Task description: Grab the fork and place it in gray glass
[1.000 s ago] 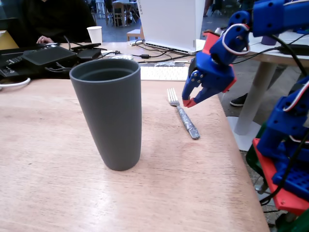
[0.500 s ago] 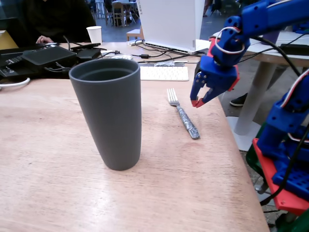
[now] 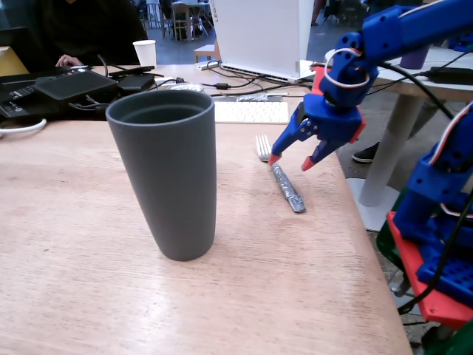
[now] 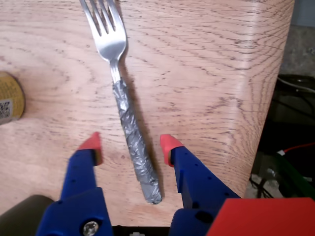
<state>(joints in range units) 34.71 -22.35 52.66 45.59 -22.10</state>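
Your fork (image 4: 120, 93) lies flat on the wooden table (image 3: 66, 244), near its right edge in the fixed view, tines pointing away from the camera toward the white keyboard (image 3: 251, 112); the handle looks wrapped in crinkled silver foil or tape. In the wrist view you see the fork (image 3: 281, 177) running up the middle of the picture, its handle passing between the two red-tipped fingers. Your gripper (image 4: 130, 143) is spread wide, one fingertip (image 4: 90, 142) on each side of the handle, neither touching it; whether the tips have reached the tabletop, you cannot tell. In the fixed view the gripper (image 3: 290, 160) hangs just over the fork's neck, its blue body tilted down from the arm on the right. The gray glass (image 3: 164, 177) stands upright well to the left of the fork, nearer the camera. At the left edge of the wrist view sits a round yellowish object (image 4: 10, 97), partly cut off. Behind the table you can see a small white paper cup (image 3: 145, 52), black equipment with cables (image 3: 66, 85) and a white box-like object (image 3: 262, 33).
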